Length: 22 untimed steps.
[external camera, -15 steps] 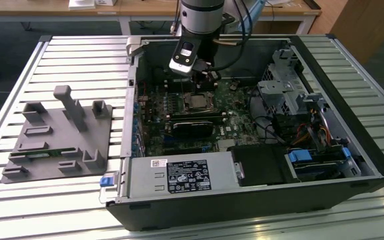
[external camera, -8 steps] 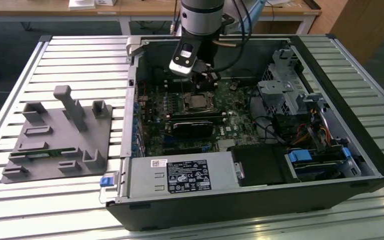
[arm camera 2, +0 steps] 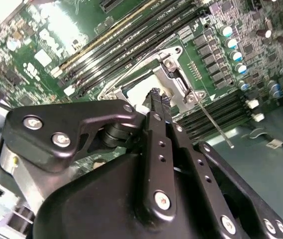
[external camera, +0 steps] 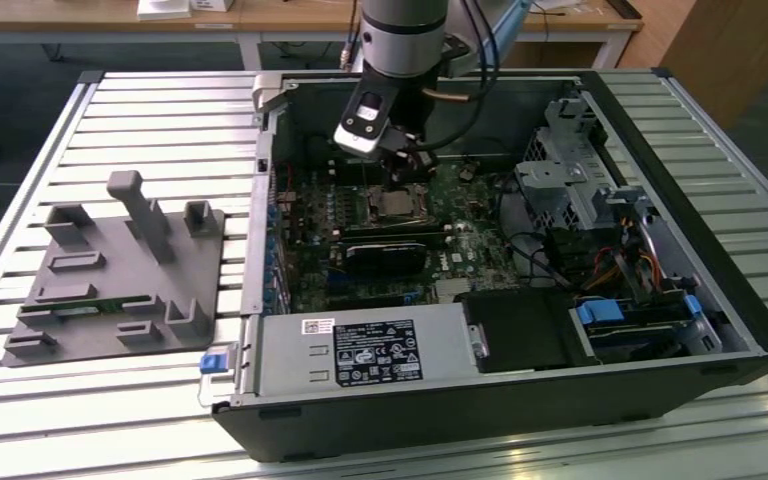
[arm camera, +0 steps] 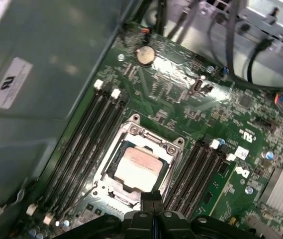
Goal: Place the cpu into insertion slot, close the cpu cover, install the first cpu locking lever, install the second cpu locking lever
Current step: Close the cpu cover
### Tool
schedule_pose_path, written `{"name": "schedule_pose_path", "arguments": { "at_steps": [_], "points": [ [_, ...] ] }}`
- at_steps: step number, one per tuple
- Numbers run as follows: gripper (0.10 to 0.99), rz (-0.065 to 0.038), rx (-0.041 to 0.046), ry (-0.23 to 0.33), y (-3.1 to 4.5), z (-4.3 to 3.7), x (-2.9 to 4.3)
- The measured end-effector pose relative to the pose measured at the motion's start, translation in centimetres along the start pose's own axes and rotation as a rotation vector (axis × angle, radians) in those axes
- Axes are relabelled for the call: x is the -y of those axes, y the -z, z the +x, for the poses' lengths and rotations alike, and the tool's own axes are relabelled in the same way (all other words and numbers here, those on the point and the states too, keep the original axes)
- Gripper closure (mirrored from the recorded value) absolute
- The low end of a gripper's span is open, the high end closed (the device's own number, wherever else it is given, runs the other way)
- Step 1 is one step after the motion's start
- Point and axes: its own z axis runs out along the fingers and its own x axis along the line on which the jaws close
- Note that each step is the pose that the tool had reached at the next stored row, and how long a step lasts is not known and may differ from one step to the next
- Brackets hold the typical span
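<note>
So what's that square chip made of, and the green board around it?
The chip looks like metal on top: pale, smooth and softly shiny. The board looks like a stiff, glossy green sheet, maybe something like plastic, dotted with tiny parts. I can't tell for sure.

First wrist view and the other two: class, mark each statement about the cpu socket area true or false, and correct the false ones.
1. The cpu lies in the insertion slot. True.
2. The gripper holds the cpu. False: it is shut on nothing, at the socket's edge.
3. The cpu cover stands raised upright. False: it lies flat, framing the chip.
4. The computer case lies on its side, open. True.
</note>
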Motion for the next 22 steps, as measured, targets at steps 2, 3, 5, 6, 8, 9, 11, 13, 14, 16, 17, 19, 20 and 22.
{"name": "schedule_pose_path", "arguments": {
  "at_steps": [2, 3, 5, 6, 8, 9, 11, 13, 14, 16, 17, 19, 20, 22],
  "points": [
    [0.98, 0.0, 0.0015, -0.037, -0.16, 0.0, 0.0],
    [0.98, -0.001, 0.0021, -0.055, -0.23, 0.0, 0.01],
    [0.98, -0.001, 0.0036, -0.091, -0.38, 0.0, 0.01],
    [0.98, -0.001, 0.0043, -0.109, -0.45, 0.0, 0.02],
    [0.98, -0.001, 0.0058, -0.145, -0.59, -0.01, 0.02],
    [0.98, -0.001, 0.0065, -0.164, -0.66, -0.01, 0.03],
    [0.98, -0.002, 0.0079, -0.2, -0.79, -0.01, 0.03],
    [0.98, -0.002, 0.0091, -0.232, -0.86, 0.0, 0.04],
    [0.98, -0.002, 0.0096, -0.243, -0.89, 0.01, 0.07],
    [0.98, -0.002, 0.0101, -0.257, -0.94, 0.06, 0.17],
    [0.98, -0.002, 0.0102, -0.259, -0.98, 0.07, 0.19],
    [0.98, -0.002, 0.0108, -0.274, -1.08, 0.1, 0.18],
    [0.98, -0.003, 0.0114, -0.286, -1.14, 0.1, 0.19],
    [0.98, -0.003, 0.0127, -0.32, -1.3, 0.1, 0.2]
  ]
}}
